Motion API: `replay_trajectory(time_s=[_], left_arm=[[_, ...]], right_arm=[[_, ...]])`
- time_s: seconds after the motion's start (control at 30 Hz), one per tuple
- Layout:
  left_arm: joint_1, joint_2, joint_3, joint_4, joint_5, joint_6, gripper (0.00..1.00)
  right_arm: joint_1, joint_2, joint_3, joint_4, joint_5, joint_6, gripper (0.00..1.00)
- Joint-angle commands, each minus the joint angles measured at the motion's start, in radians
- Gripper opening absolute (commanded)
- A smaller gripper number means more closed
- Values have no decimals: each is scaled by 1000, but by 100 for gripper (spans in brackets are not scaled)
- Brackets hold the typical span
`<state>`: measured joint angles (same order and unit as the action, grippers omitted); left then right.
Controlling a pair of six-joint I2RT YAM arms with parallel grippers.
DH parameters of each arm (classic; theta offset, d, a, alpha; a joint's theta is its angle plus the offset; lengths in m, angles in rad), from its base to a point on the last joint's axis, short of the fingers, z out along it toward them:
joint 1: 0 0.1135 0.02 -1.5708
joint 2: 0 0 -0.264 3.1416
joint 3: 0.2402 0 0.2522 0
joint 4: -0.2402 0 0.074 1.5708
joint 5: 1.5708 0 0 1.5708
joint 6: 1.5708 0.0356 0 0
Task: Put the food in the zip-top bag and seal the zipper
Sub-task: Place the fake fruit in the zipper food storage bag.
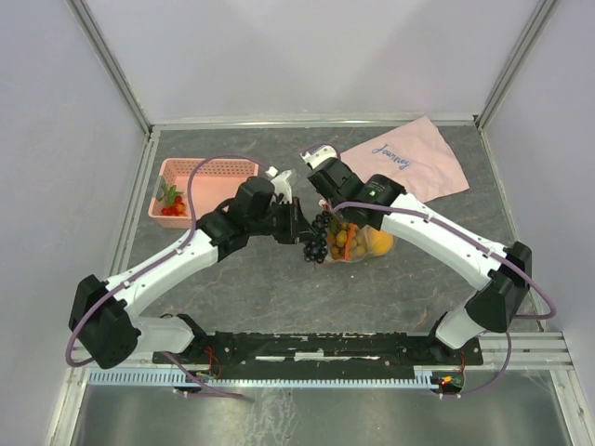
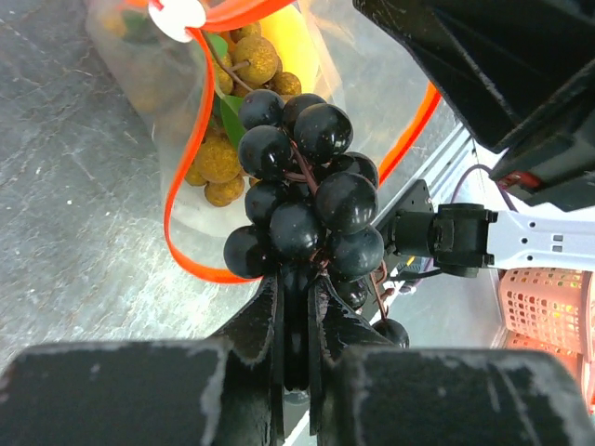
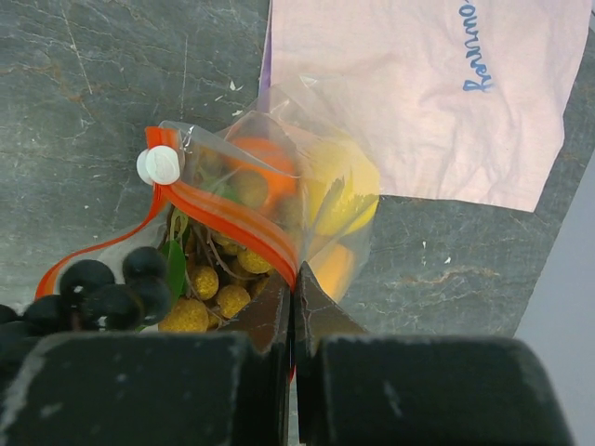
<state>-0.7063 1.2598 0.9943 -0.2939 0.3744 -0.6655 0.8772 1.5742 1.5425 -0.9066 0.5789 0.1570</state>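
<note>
Zip-top bag [image 1: 367, 247] lies slumped at the middle of the grey, stone-patterned worktop [image 1: 279, 297], about half loaded. My right end effector [image 3: 293, 297] is pinched tight on the bag's mouth edge and keeps it raised. Through the clear, crinkly film show a smooth yellow lemon [image 3: 346, 186], a round orange fruit [image 3: 265, 165] and a knobbly tan berry cluster [image 3: 209, 290] with a green leaf.

My left end effector [image 2: 297, 299], jaws nearly together, grips the thin brown stem of the grapes [image 2: 302, 200], a bunch of glossy near-black balls. They hang right at the bag's mouth, at its nine o'clock side in the overhead view; I judge they are only partly in.

The zipper [image 2: 181, 186], a thin orange-red strip, gapes in a wide loop around the bunch, and its white slider [image 3: 160, 165] sits at one end. Sealing is not yet begun.

Small red pieces [image 1: 172, 206] remain in the pink slotted plastic basket [image 1: 209, 168] at ten o'clock from the bag. A soft pink cloth [image 1: 418, 167] with blue writing lies at one o'clock, flat and matte.
</note>
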Motion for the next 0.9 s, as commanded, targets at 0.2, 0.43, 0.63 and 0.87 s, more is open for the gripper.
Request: replay_trajectory(time_s=[0.2,0.43,0.63,0.87], left_arm=[[-31,116,47,155,68,-55,3],[-32,157,79,218,54,-96,3],[-33,168,77,278,-14,-171,3],[-30,162,94,264,-159,-237,3]], right_arm=[[5,-77,5,42,-37,20,2],[5,-96,-21,52,-65,30,2],[4,-103,-37,58,-96,46,1],[4,-121,-59,69,-126,63,2]])
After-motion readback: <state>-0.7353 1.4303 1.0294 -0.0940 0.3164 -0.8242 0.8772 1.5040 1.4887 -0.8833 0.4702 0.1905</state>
